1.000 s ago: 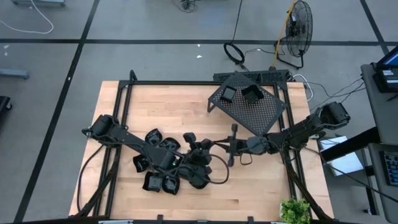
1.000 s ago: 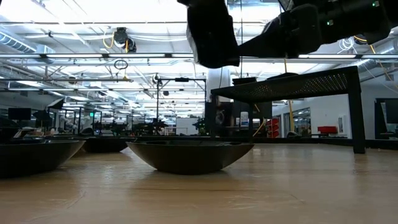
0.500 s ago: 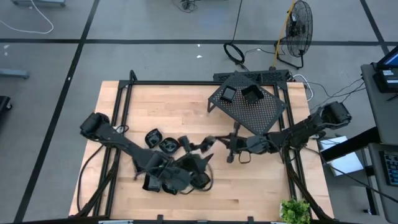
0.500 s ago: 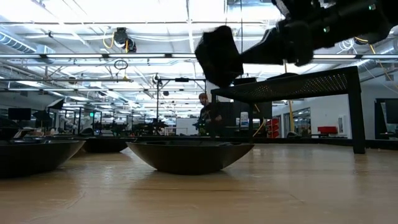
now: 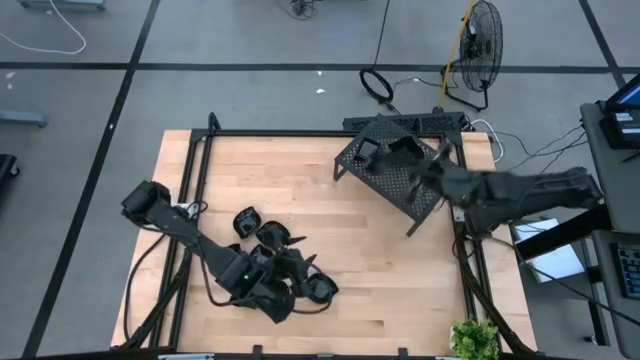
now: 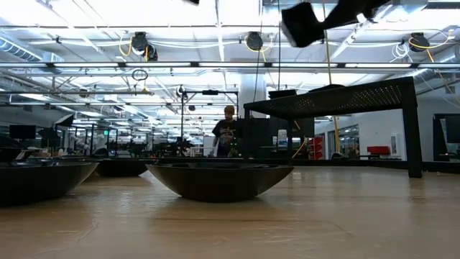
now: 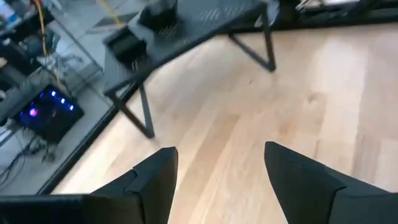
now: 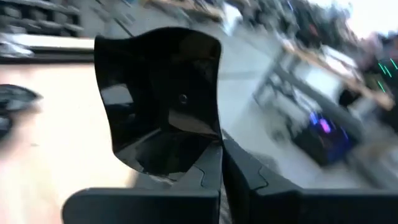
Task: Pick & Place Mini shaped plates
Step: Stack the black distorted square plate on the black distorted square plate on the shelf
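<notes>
Right gripper [image 8: 221, 163], pinching one mini plate [image 8: 163, 99], which I am now carrying from mid-table to above the rack [image 5: 395, 165]; left gripper [image 7: 219, 171], spread, hovering over the remaining plates [image 5: 262, 238].

Plates: small glossy black dishes, raised rims, varied shapes. Cluster of plates [image 5: 262, 240] lay on wood tabletop at front-left, touching or overlapping; exact count unclear. Nearest bowl-shaped plate [image 6: 219, 180] sat upright on tabletop, others beside it to left. Two plates [image 5: 388, 152] rested on rack top at back-right, side by side. One wavy-edged plate [image 8: 163, 99] was pinched at rim by right gripper [image 8: 221, 165], tilted up on edge, raised off table near rack.
</notes>
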Tool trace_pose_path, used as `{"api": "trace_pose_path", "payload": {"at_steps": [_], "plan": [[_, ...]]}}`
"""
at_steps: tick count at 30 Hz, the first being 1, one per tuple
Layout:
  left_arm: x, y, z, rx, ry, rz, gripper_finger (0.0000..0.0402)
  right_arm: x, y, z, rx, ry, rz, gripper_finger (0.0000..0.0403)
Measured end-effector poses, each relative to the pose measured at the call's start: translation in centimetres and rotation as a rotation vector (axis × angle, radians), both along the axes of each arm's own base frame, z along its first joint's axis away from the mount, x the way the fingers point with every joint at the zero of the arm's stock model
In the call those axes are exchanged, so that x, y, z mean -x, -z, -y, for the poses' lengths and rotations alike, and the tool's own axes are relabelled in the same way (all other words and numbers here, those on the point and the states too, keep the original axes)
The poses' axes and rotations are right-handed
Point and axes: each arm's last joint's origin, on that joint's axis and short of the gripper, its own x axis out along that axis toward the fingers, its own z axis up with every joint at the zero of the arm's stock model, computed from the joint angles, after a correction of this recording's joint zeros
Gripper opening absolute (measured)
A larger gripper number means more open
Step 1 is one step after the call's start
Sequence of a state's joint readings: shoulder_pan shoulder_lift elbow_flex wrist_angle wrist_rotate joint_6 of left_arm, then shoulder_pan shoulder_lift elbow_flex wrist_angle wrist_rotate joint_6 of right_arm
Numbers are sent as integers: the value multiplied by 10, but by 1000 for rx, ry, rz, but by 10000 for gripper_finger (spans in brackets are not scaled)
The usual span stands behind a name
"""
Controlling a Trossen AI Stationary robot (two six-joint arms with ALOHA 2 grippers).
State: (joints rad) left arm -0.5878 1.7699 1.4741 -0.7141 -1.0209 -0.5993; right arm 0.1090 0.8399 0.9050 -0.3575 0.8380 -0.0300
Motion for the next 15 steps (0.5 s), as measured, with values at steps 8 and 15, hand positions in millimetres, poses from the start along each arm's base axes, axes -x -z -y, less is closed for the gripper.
{"api": "trace_pose_path", "payload": {"at_steps": [8,15], "plan": [[-5,20,-16,42,-29,-41,244,32,-27,38,-226,102,-132,0],[-11,23,-28,100,-40,-69,244,36,-17,65,-344,131,-229,0]]}}
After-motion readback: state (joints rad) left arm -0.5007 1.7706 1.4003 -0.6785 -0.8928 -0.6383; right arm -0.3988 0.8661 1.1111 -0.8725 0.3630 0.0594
